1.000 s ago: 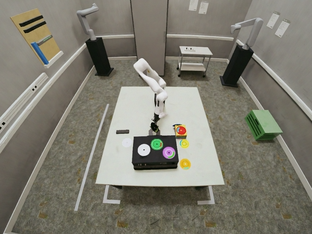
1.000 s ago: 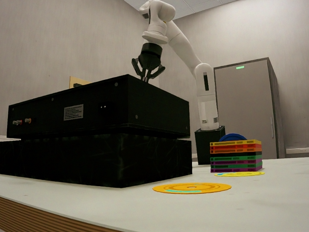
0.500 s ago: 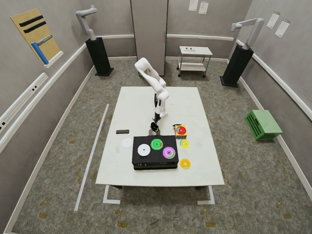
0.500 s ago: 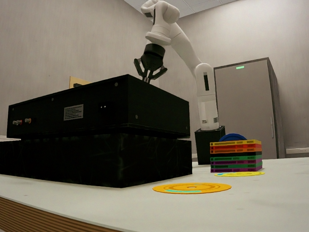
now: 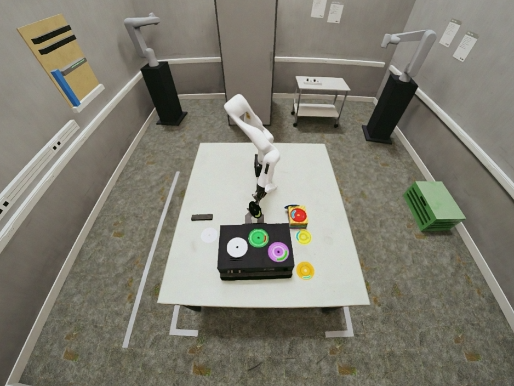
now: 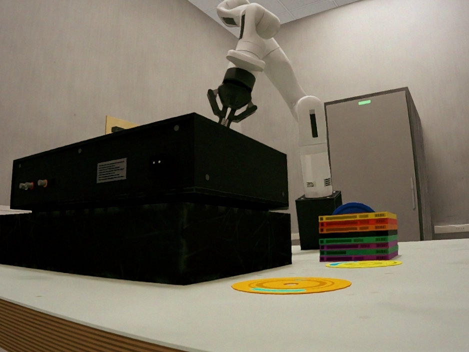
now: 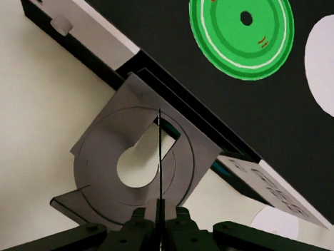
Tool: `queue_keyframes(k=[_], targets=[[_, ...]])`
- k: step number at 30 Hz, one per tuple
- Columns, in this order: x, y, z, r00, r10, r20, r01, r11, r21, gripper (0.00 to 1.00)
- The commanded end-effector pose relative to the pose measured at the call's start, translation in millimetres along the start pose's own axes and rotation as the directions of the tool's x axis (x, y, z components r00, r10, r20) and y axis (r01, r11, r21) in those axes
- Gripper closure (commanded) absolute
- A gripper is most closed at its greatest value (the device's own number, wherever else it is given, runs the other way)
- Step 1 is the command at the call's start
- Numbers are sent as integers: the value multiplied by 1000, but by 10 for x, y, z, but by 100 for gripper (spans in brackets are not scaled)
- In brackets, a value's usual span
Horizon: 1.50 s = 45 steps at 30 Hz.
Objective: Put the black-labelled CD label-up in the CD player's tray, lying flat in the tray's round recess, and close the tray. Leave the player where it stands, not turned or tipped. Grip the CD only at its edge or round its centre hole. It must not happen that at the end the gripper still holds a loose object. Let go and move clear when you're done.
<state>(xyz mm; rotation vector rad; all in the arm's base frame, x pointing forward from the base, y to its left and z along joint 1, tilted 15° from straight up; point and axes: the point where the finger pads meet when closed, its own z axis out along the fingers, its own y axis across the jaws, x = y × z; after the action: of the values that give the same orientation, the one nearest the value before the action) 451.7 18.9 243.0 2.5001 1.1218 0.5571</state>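
Right now we are holding the black CD (image 5: 251, 207) (image 7: 160, 150) by its edge, our gripper (image 5: 257, 202) (image 6: 225, 122) (image 7: 161, 216) clenching it between the fingertips. The CD is standing steeply on edge above the tray (image 5: 249, 217) (image 7: 103, 135), showing as a thin line in the wrist view; it isn't lying in the round recess. From the top we are seeing its dark face with a yellow-green arc. The tray is sticking out of the player (image 5: 249, 265) (image 6: 113, 162) (image 7: 153, 25) on our arm's side. We cannot tell whether the CD is touching the tray.

The player is sitting level on a black block (image 6: 94, 238), which is resting on the counter (image 5: 224, 174) (image 6: 359, 318) (image 7: 28, 125). On the player's top, a white disc (image 5: 232, 252) (image 7: 322, 64), a green disc (image 5: 253, 232) (image 7: 221, 46) and a purple disc (image 5: 272, 256) are lying apart. Beside the player we are seeing a yellow disc (image 5: 308, 242) (image 6: 378, 264) and an orange disc (image 5: 298, 270) (image 6: 265, 290) lying flat, near stacked cases (image 5: 292, 222) (image 6: 358, 240) that are carrying a red disc (image 5: 298, 220). Behind the cases, a blue disc (image 5: 289, 206) (image 6: 354, 208) is partly showing.
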Motion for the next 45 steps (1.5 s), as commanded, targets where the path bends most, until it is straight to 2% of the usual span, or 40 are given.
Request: queue_keyframes(k=[1,45], targets=[[17,-38,-16,1000,-10,-2,10,1000,-14,89],[14,-277,6,1000,-10,-1,10,982,-189,89]])
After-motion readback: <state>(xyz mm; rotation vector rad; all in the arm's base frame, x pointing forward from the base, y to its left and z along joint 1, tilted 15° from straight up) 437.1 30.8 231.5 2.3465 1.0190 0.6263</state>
